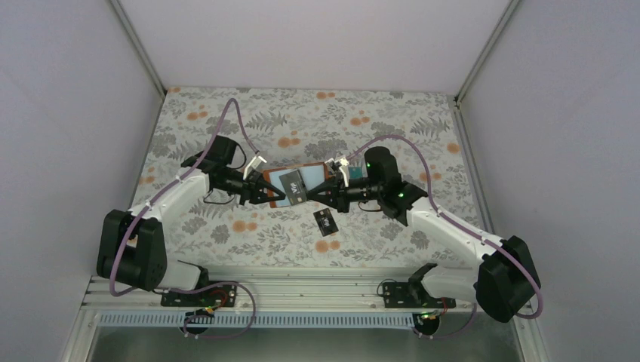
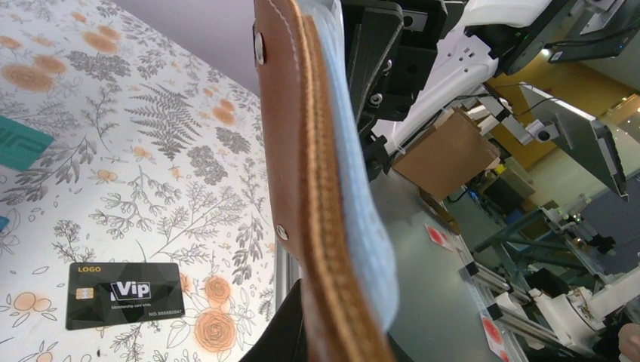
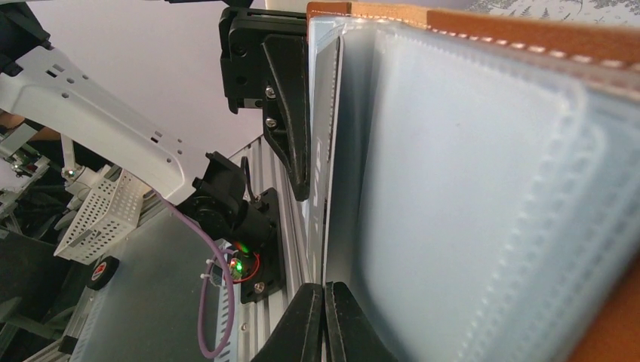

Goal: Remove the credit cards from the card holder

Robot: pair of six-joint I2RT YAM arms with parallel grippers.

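Mid-table, aloft | left fingers [image 3: 290, 113] clamp card holder [image 2: 290, 151] | right fingers [image 3: 306, 324] pinch dark card [image 1: 291, 185] edge

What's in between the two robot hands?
The open card holder, with a dark card on it, spans the gap from left gripper to right gripper. The top view shows it.

One card holder [image 1: 311, 170] is counted, placed between two grippers: the left gripper [image 1: 264, 188] and the right gripper [image 1: 315, 193]. Three credit cards [image 1: 325, 220] are made out: one black card [image 2: 124, 294] just beside the right gripper on its near side, one teal-green card [image 2: 19, 143] well apart from the left gripper, and one dark card [image 1: 293, 183] on the holder between the tips of both grippers
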